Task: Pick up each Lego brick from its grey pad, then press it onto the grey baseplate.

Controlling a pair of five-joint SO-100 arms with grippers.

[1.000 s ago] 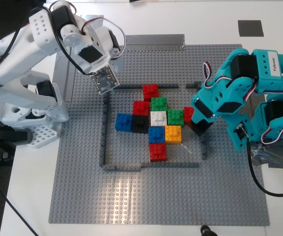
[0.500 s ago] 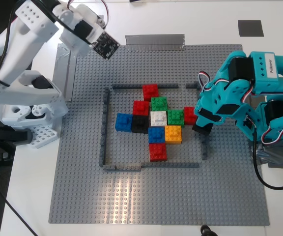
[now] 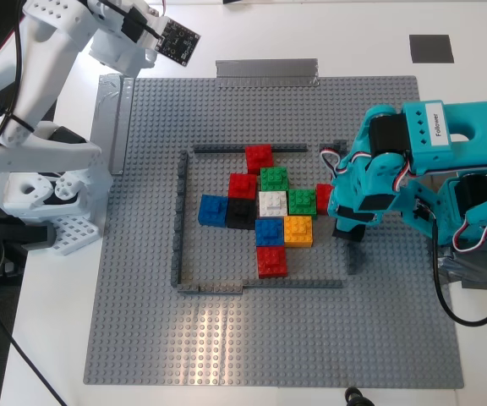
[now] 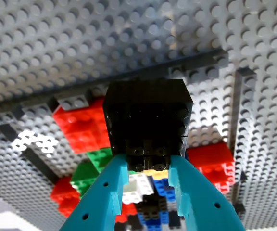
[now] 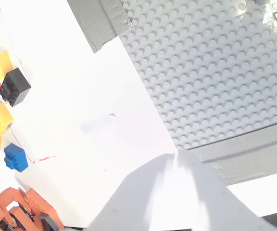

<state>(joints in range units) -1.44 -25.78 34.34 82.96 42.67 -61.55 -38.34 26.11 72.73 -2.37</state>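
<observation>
My first claw (image 4: pixel 148 166) gripping black brick (image 4: pixel 148 118) — square, studded, glossy

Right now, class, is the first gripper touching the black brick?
Touching. In the first wrist view my first gripper has its teal fingers pressed against both sides of the black brick, with no gap showing.

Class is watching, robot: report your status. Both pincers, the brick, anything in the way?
First pincer shut on black brick, over grey baseplate beside brick cluster. Second pincer shut, nothing seen in it. Dark frame close by.
</observation>
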